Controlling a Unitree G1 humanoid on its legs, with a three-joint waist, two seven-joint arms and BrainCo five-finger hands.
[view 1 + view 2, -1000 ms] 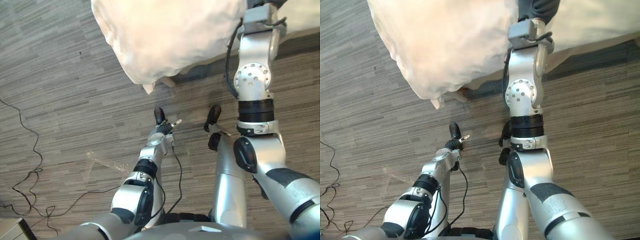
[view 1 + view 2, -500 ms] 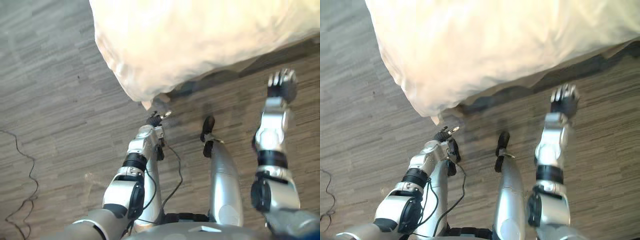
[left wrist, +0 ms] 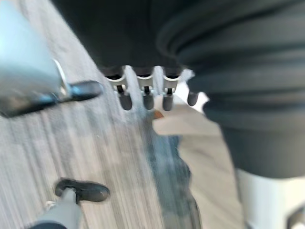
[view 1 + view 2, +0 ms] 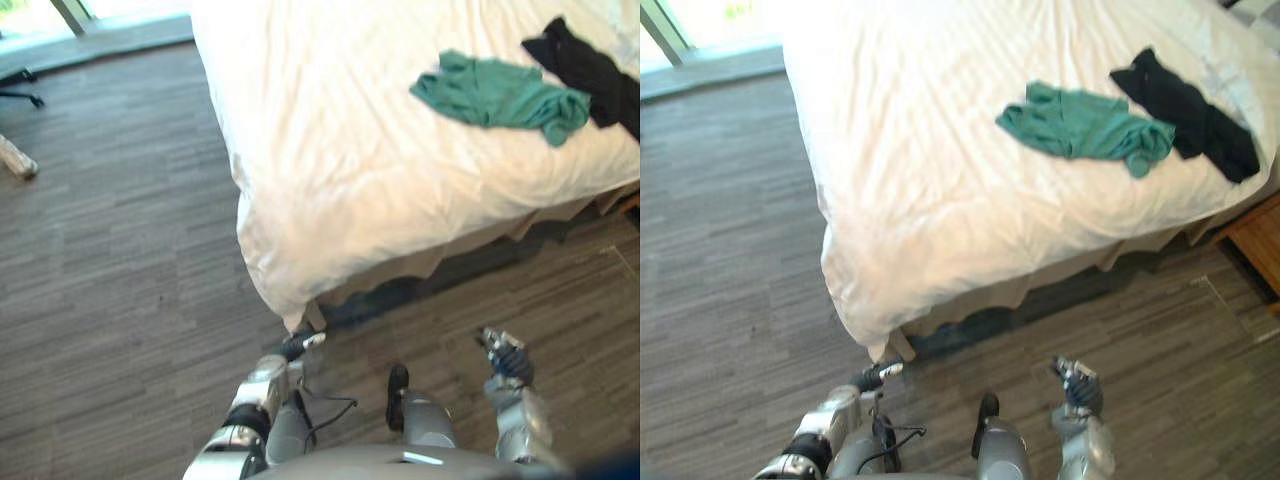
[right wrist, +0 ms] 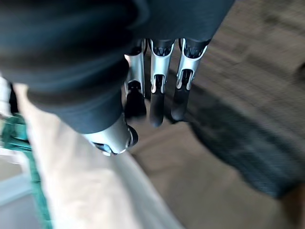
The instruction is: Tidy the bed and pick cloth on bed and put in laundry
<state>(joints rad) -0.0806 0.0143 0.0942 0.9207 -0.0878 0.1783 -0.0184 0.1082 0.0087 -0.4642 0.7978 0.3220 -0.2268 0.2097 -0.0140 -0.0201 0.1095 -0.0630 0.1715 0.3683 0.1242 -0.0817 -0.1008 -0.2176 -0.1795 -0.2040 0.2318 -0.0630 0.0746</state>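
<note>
View's swung up: bed [image 4: 330, 170] now shows green cloth [image 4: 497, 95] just beside black cloth [image 4: 590, 70]; right hand [image 4: 508, 360] dropped low like left hand [image 4: 297, 345], both hands' fingers [image 5: 156, 95] straight, empty.

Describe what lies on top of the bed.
On the white bed lie a crumpled green cloth and, beside it, a black cloth. Anything beneath the cloths or the bedding is hidden.
</note>
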